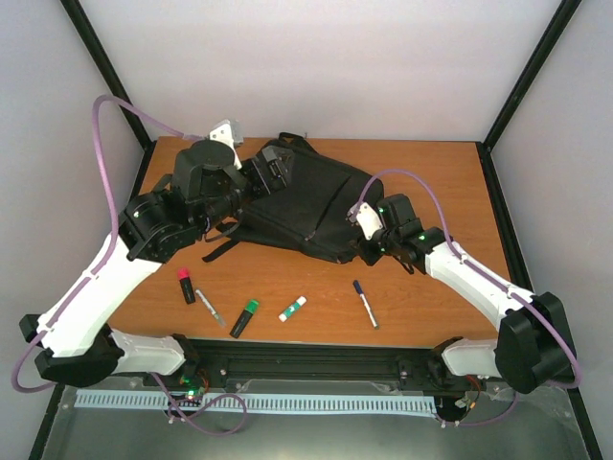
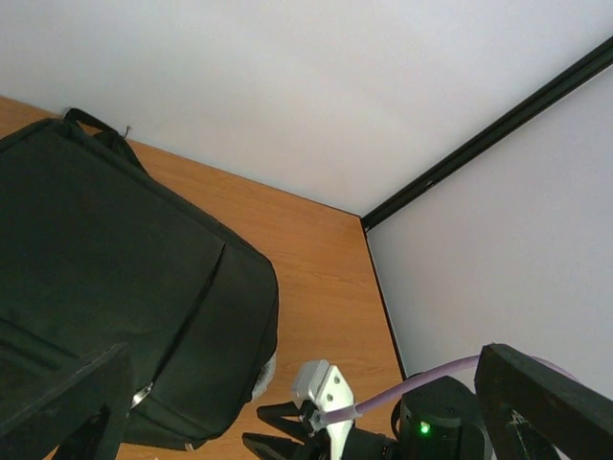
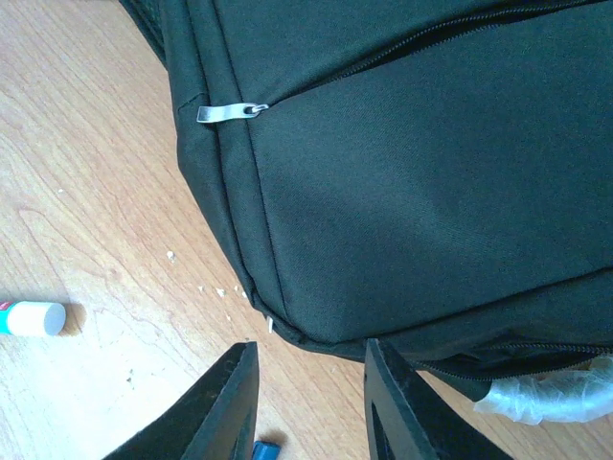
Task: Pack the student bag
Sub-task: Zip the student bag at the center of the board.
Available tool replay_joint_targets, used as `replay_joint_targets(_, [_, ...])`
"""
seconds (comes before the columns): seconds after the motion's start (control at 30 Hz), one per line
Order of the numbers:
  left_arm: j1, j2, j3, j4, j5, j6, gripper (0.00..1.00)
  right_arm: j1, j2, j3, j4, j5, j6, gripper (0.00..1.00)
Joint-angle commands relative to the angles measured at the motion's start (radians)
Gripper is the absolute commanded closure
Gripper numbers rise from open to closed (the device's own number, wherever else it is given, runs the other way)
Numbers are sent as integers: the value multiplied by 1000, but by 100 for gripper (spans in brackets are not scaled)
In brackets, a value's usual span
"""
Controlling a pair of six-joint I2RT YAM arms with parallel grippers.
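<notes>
Top external view shows the black backpack (image 1: pixel 306 211) lying flat on the wooden table (image 1: pixel 441 182), at the middle, between the two arms. The left gripper (image 2: pixel 302 359) is high above the backpack's left part, with fingers spread wide and nothing between them. The right gripper (image 3: pixel 311 347) is just beside the backpack's right edge, fingers a little apart and pinching nothing.

We see the student bag (image 1: pixel 302 206), a black fabric backpack, lying flat and askew on the table (image 1: pixel 431 287), near the middle of its far edge. A zip with a silver pull (image 3: pixel 225 112) crosses its face. Its straps (image 1: pixel 222 244) trail toward the left edge.
</notes>
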Motion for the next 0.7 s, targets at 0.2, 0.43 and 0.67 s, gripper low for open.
replay_joint_targets(0.2, [6,-41,-14,37,-37,76,0,-9,4,16,-7,-11,-16,66])
replay_joint_targets(0.43, [8,41,-236,42,-65,234,0,-8,-25,29,-71,-55,-71,62])
replay_joint_targets(0.67, [11,100,-490,265,-178,243,0,-8,-22,27,-103,-88,-94,60])
